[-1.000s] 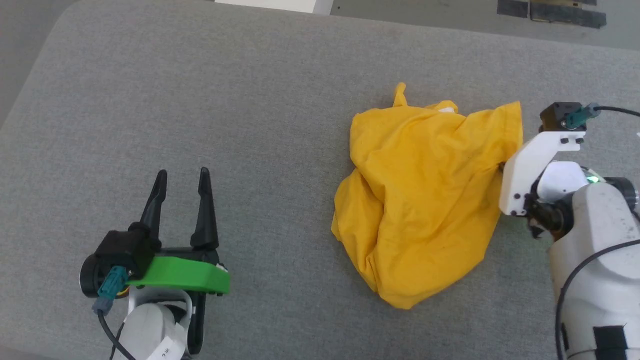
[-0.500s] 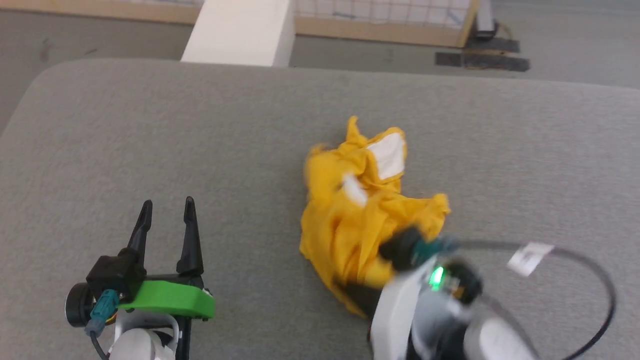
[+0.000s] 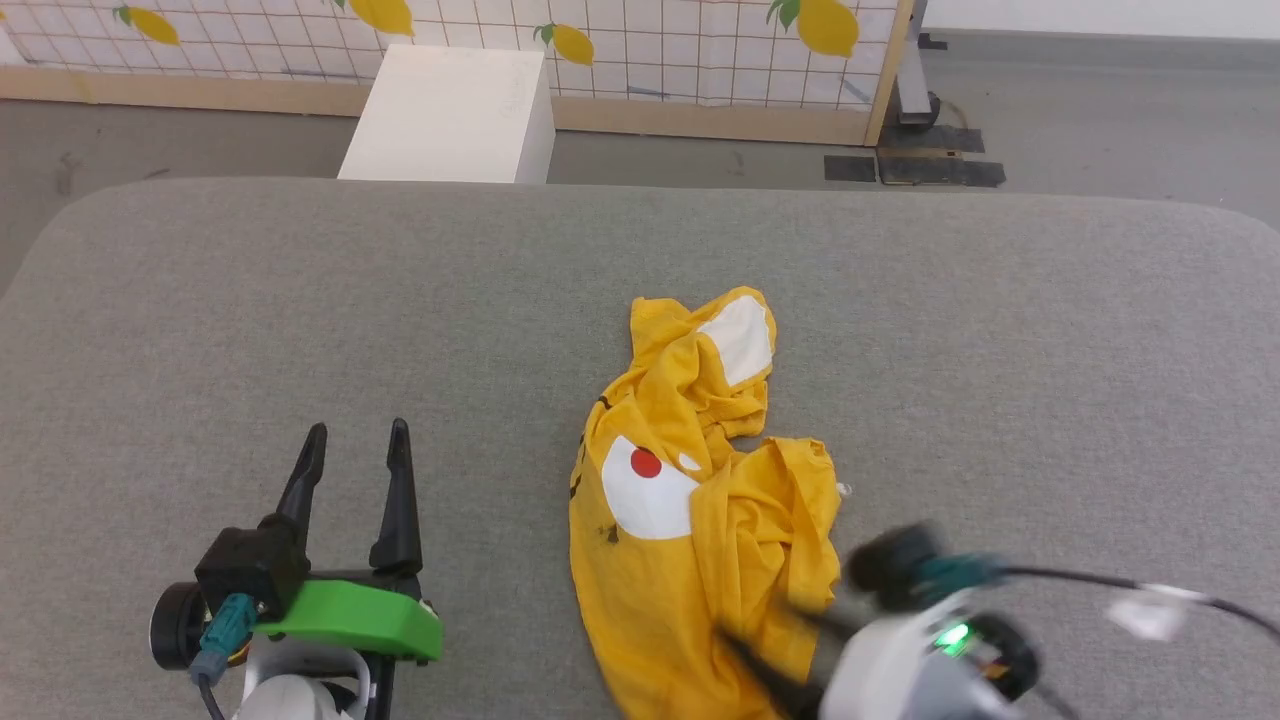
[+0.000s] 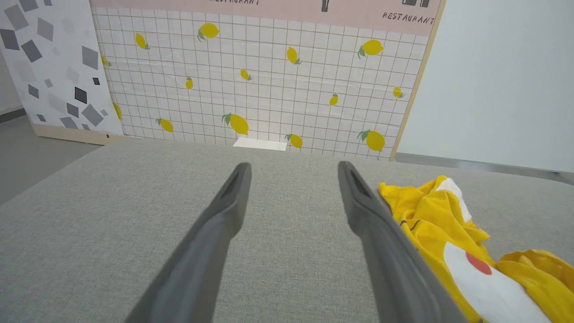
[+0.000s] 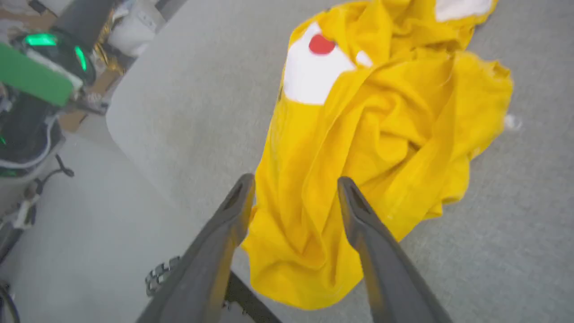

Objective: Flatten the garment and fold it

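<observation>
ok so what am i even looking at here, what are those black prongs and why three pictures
It is a two-armed robot working at a grey padded table. The head view comes from a camera on the robot's head, looking down at the work. The other two come from a camera on each wrist, looking along that arm's two dark fingers, so the prongs rising from the bottom edge are the robot's own.

The left gripper, the one with the green part, is at the lower left of the head view, jaws open and empty. On the table lies a crumpled yellow T-shirt with a white and red print. The right gripper is over the shirt's near edge, jaws apart on either side of a fold; nothing looks pinched.
</observation>
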Controlling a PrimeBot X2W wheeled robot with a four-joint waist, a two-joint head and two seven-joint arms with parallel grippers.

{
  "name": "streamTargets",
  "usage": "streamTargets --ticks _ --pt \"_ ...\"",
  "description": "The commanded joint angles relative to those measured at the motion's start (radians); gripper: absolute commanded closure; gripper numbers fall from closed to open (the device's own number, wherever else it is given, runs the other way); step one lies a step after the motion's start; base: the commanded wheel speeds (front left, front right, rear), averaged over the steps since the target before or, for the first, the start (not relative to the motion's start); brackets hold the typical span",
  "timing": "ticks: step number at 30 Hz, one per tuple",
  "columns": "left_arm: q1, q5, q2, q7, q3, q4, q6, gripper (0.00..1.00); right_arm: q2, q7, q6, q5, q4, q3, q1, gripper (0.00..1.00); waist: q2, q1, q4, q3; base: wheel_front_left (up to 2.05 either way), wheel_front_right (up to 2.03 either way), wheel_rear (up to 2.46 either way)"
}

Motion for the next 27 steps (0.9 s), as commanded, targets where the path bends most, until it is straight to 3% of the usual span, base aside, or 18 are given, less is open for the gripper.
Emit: streamTargets --ticks 1,8,14,19,22,27 --pt "0.013 0.004 -0.003 -0.005 0.000 0.004 -0.005 0.00 0.011 -0.067 -0.001 -0.010 -0.031 -0.042 0.001 0.00 0.0000 0.0000 0.002 0.000 0.00 0.00 0.00" --pt "-0.011 0.003 -0.004 -0.005 -0.017 0.011 -0.008 0.00 0.027 -0.440 -0.001 -0.125 -0.055 -0.302 -0.047 0.00 0.0000 0.0000 0.019 0.019 0.00 0.00 0.00" --pt "-0.084 -0.006 -0.004 -0.005 -0.096 0.047 -0.015 0.00 0.028 -0.643 -0.001 -0.187 0.034 -0.452 -0.067 0.00 0.0000 0.0000 0.020 0.053 0.00 0.00 0.00" --pt "-0.164 -0.028 -0.004 0.035 -0.204 0.136 -0.023 0.00 0.028 -0.687 -0.001 -0.173 0.114 -0.466 -0.077 0.00 0.0000 0.0000 -0.015 0.079 0.00 0.00 0.00" --pt "-0.209 -0.057 -0.004 0.140 -0.259 0.196 -0.024 0.00 0.028 -0.693 -0.001 -0.162 0.139 -0.446 -0.086 0.00 0.0000 0.0000 -0.043 0.092 0.00 0.00 0.00" --pt "-0.275 -0.053 -0.002 0.341 -0.276 0.255 0.038 0.00 0.028 -0.701 -0.001 -0.140 0.164 -0.420 -0.101 0.00 0.0000 0.0000 -0.076 0.105 0.00 0.00 0.00"
